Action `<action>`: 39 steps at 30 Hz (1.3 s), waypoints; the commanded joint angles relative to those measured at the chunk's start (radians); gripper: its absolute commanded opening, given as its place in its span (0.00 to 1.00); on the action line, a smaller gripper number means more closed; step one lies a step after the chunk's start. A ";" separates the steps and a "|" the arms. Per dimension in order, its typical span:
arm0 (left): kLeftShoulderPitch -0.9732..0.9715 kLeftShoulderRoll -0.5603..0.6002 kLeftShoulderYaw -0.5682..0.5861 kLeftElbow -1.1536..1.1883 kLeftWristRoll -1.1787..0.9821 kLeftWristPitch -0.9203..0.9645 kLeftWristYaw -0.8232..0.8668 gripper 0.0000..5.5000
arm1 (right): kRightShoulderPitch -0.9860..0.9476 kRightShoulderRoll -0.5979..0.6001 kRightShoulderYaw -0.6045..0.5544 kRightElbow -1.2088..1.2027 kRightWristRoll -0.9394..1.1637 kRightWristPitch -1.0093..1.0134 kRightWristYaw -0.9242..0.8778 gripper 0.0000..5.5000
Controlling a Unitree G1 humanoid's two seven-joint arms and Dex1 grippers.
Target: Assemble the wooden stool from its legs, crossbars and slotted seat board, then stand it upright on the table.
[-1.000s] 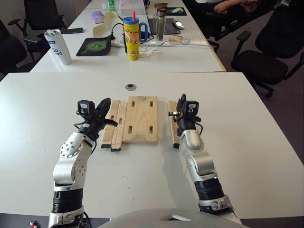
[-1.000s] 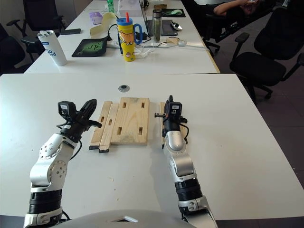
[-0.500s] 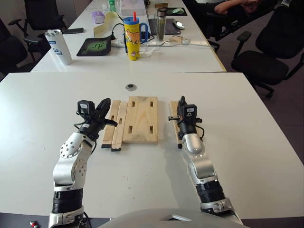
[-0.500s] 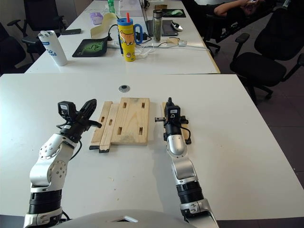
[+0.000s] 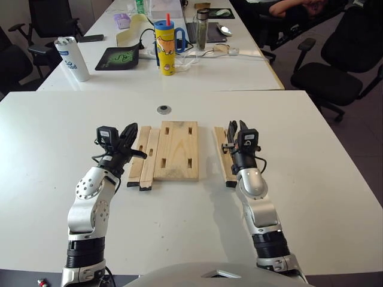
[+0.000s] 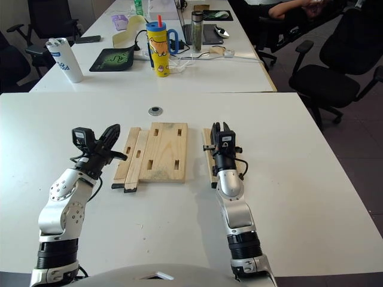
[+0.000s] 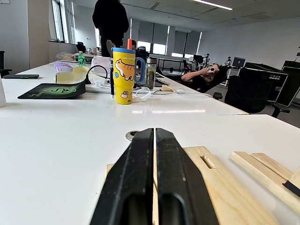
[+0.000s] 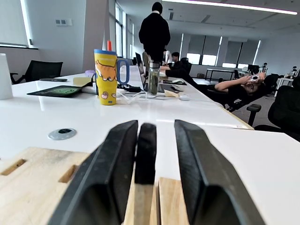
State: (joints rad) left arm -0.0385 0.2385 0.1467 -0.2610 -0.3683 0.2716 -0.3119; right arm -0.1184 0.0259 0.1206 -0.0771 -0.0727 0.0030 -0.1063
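Note:
The slotted seat board (image 5: 178,149) lies flat mid-table. Two wooden strips (image 5: 143,156) with black ends lie along its left side, and two more strips (image 5: 224,160) lie to its right. My left gripper (image 5: 130,139) is held up beside the left strips, its fingers (image 7: 136,187) pressed together and shut on nothing. My right gripper (image 5: 236,128) sits over the far end of the right strips. In the right wrist view it is open (image 8: 157,124), with the black tip of one strip (image 8: 146,150) standing between its fingers, close to one of them.
A cable grommet (image 5: 163,109) sits just beyond the board. On the table behind stand a yellow tumbler (image 5: 166,48), a white cup (image 5: 73,58), a dark mouse pad (image 5: 118,58) and a bottle (image 5: 202,30). Office chairs (image 5: 335,72) stand off to the right.
My right gripper has shifted rightward and now straddles the far end of the right strips. The left arm, the board and the left strips have stayed put.

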 commanded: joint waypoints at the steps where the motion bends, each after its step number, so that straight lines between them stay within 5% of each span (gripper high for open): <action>1: -0.001 -0.009 -0.006 0.004 0.012 -0.010 0.008 0.02 | -0.059 0.011 -0.011 -0.058 -0.010 0.040 -0.003 0.26; 6: -0.001 -0.019 -0.008 0.011 0.020 -0.025 0.014 0.02 | -0.230 -0.026 -0.015 -0.098 -0.040 0.049 0.029 0.26; 14: -0.016 -0.045 -0.010 0.039 0.037 -0.067 0.031 0.02 | -0.617 -0.101 -0.142 -0.010 0.022 0.054 0.061 0.02; 18: -0.028 -0.053 -0.008 0.055 0.040 -0.086 0.037 0.02 | -0.508 -0.100 -0.060 0.085 0.024 0.072 0.157 0.00; 23: -0.029 -0.059 -0.005 0.062 0.040 -0.100 0.040 0.02 | -0.351 -0.108 0.043 0.245 0.016 0.363 0.269 0.00; 28: -0.037 -0.063 -0.001 0.076 0.041 -0.112 0.043 0.02 | -0.335 -0.109 0.001 0.281 0.017 0.474 0.242 0.00; 39: -0.058 -0.067 -0.002 0.109 0.044 -0.141 0.042 0.02 | -0.428 -0.066 -0.046 0.100 0.072 0.308 0.241 0.00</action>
State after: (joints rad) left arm -0.0838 0.1712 0.1434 -0.1631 -0.3332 0.1396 -0.2723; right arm -0.5242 -0.0516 0.0998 0.0803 -0.0107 0.3693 0.1580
